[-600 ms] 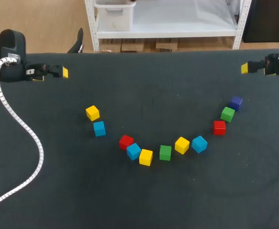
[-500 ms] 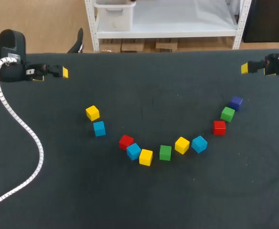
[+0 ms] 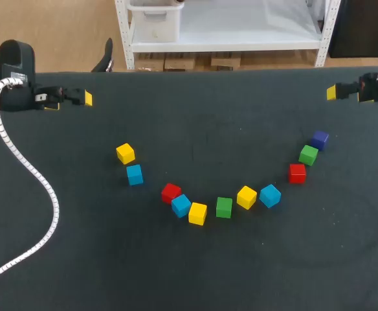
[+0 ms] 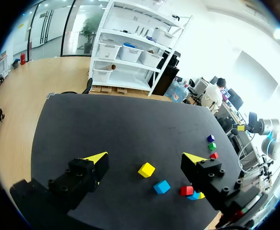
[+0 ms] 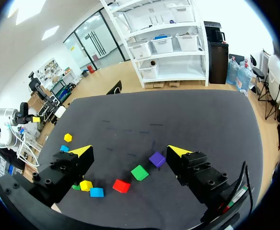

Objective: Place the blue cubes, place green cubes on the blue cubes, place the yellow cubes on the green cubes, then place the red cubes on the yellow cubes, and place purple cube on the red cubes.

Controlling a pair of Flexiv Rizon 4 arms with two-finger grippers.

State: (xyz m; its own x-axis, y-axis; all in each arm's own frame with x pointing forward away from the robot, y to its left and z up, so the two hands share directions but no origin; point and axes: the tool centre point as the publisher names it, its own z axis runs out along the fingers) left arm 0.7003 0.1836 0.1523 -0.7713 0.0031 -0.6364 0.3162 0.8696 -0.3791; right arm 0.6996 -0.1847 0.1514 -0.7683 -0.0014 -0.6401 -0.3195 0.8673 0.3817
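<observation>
Left fingers (image 4: 98, 157) and right fingers (image 5: 178, 151) spread, holding nothing, by the table's (image 3: 195, 110) far edge, well apart from the middle green cube (image 3: 224, 207).

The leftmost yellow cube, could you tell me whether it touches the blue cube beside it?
Apart. The left wrist view shows dark table between the yellow cube and blue cube.

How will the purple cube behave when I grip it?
The purple cube looks flat-faced and solid: probably rigid, unlikely to roll. Being small, it is likely light, so a push would slide it. The green cube sits close beside it and might get nudged.
</observation>
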